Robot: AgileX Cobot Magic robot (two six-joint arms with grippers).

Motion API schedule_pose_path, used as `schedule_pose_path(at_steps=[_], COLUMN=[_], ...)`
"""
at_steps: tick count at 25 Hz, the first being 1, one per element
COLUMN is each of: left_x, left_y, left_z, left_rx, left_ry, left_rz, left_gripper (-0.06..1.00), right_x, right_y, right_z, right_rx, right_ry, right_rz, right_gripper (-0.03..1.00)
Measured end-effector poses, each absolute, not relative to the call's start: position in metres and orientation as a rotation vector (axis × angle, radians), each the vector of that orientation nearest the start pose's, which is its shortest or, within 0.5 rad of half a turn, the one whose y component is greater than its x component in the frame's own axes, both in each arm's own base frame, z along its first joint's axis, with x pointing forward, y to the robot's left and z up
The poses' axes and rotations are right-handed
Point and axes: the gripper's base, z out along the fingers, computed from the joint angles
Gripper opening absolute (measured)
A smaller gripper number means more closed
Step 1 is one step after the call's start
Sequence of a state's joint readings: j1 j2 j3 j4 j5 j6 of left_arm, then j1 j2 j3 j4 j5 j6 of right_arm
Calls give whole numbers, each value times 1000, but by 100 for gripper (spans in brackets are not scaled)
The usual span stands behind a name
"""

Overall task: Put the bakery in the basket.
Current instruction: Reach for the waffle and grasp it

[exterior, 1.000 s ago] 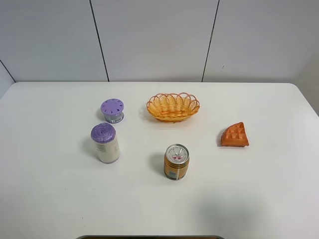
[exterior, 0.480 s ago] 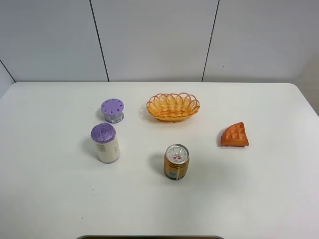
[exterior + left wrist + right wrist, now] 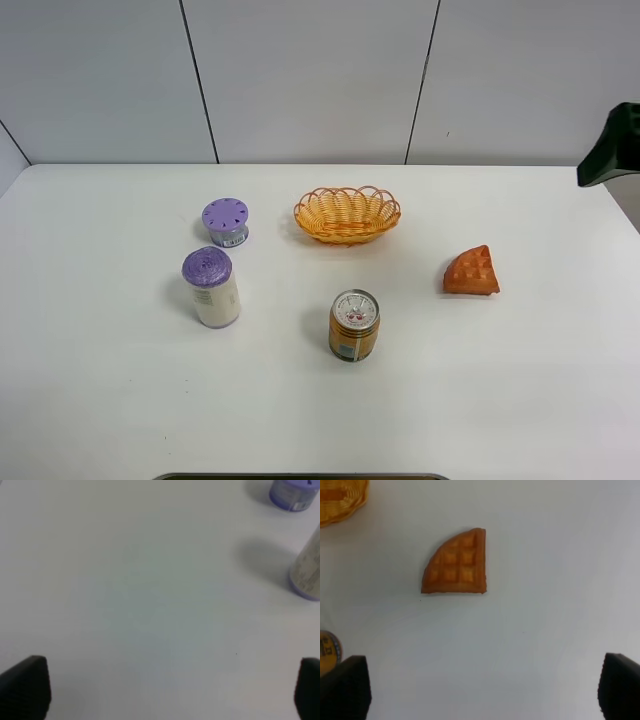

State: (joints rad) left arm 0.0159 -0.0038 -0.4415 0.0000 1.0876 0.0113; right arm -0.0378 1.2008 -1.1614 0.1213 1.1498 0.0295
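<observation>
The bakery, an orange-brown waffle wedge (image 3: 471, 271), lies flat on the white table to the right of centre. It also shows in the right wrist view (image 3: 456, 564). The orange-yellow wicker basket (image 3: 347, 214) stands empty at the back centre, and its edge shows in the right wrist view (image 3: 340, 497). My right gripper (image 3: 480, 695) is open and empty, hovering above the table, apart from the waffle. A dark part of the right arm (image 3: 612, 145) shows at the right edge of the exterior view. My left gripper (image 3: 165, 700) is open and empty over bare table; it is out of the exterior view.
A gold drink can (image 3: 354, 324) stands in front of the basket, left of the waffle. A short purple-lidded cup (image 3: 226, 221) and a taller purple-lidded container (image 3: 211, 287) stand on the left; both show in the left wrist view (image 3: 295, 490) (image 3: 307, 570).
A dark part of the right arm has come into the exterior view at the right edge. The objects on the table have not moved.
</observation>
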Motion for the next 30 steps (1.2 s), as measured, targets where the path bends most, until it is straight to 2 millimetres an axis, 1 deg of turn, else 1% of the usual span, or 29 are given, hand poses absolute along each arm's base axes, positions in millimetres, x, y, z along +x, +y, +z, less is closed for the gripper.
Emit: schedule_pose_path(at_steps=[4, 15, 20, 25, 28, 30], left_x=[0, 0, 0, 0, 0, 0], left_y=[0, 0, 0, 0, 0, 0], left_z=[259, 259, 259, 259, 259, 259], left_rx=[-5, -5, -5, -5, -5, -5], left_ry=[2126, 2126, 2126, 2126, 2126, 2126], left_rz=[16, 16, 16, 16, 16, 16], left_gripper=[99, 99, 99, 99, 99, 99], right_x=[248, 291, 310, 325, 334, 343], right_y=[2, 2, 5, 6, 5, 7], right_z=[335, 282, 251, 221, 210, 208], right_rx=[138, 178, 188, 205, 203, 185], right_ry=[2742, 2883, 2945, 2993, 3018, 3015], right_rz=[190, 212, 281, 305, 305, 302], right_gripper=[89, 89, 89, 91, 91, 91])
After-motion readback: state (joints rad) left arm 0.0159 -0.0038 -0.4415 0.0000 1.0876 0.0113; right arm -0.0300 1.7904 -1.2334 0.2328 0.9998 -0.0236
